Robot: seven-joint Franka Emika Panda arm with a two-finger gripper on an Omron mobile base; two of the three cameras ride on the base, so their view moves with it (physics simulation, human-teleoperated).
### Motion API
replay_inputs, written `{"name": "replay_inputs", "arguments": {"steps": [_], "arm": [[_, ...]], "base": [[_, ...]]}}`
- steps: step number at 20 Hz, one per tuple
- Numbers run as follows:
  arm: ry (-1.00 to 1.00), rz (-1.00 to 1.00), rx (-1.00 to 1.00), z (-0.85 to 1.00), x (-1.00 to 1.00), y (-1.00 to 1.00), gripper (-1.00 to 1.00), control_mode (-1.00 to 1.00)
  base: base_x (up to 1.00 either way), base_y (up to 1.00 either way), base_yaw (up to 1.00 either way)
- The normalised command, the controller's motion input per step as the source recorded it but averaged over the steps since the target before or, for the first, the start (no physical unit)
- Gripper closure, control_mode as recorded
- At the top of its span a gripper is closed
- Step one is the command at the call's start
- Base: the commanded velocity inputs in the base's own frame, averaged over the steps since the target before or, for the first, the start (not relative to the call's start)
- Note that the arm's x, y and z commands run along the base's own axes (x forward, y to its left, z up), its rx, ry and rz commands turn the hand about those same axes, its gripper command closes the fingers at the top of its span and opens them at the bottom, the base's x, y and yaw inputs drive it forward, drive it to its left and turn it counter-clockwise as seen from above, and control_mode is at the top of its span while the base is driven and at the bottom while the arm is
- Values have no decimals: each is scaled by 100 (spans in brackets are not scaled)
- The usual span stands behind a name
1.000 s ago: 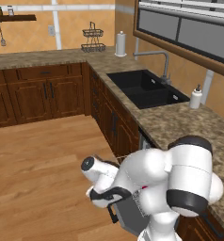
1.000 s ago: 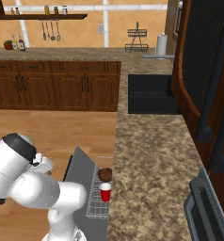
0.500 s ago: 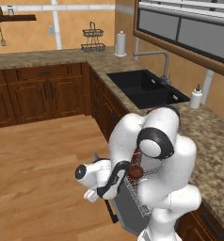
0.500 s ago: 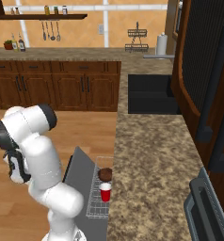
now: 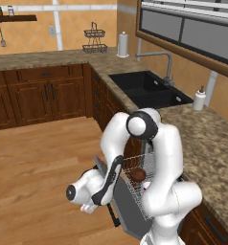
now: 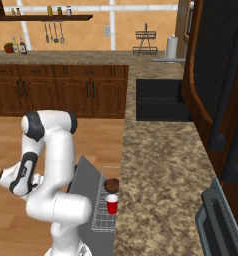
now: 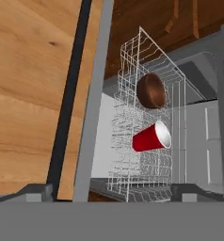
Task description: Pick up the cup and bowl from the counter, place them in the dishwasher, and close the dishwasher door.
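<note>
The grey dishwasher door (image 5: pixel 130 209) hangs open and low, with the white wire rack (image 7: pixel 147 117) pulled out over it. In the rack lie the dark reddish-brown bowl (image 7: pixel 150 90) and the red cup (image 7: pixel 151 136), the cup upright. Both also show from the right, bowl (image 6: pixel 111 185) above cup (image 6: pixel 112 204), and the bowl (image 5: pixel 138 174) shows from the left. My gripper (image 7: pixel 114 193) is open and empty, low by the door's (image 7: pixel 92 108) outer edge, looking along it into the dishwasher. The gripper (image 5: pixel 93 206) hangs left of the door.
The granite counter (image 6: pixel 161 170) runs along the right, with a black sink (image 5: pixel 144 88) and a grey toaster oven (image 6: pixel 221 220) on it. Dark wood cabinets (image 5: pixel 44 95) line the back wall. Open wooden floor (image 5: pixel 34 158) lies left of the door.
The arm has folded upward and its hand has dropped lower and further out, to the door's outer edge. Cup and bowl stay in the rack; the door is still open.
</note>
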Motion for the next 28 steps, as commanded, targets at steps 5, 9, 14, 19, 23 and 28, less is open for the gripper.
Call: {"name": "replay_inputs", "arguments": {"steps": [5, 9, 14, 19, 23, 28], "arm": [[3, -14, -21, -6, 13, 23, -100, -100], [0, -2, -15, -35, 37, 0, -100, -100], [0, 0, -11, -48, 40, -12, -100, -100], [0, 0, -8, -44, 32, -33, -100, -100], [0, 0, -11, -49, 36, -24, -100, -100], [-3, 0, -10, -61, 37, 0, -100, -100]], "base": [[0, 0, 0], [0, 0, 0], [0, 0, 0], [0, 0, 0], [0, 0, 0], [0, 0, 0]]}}
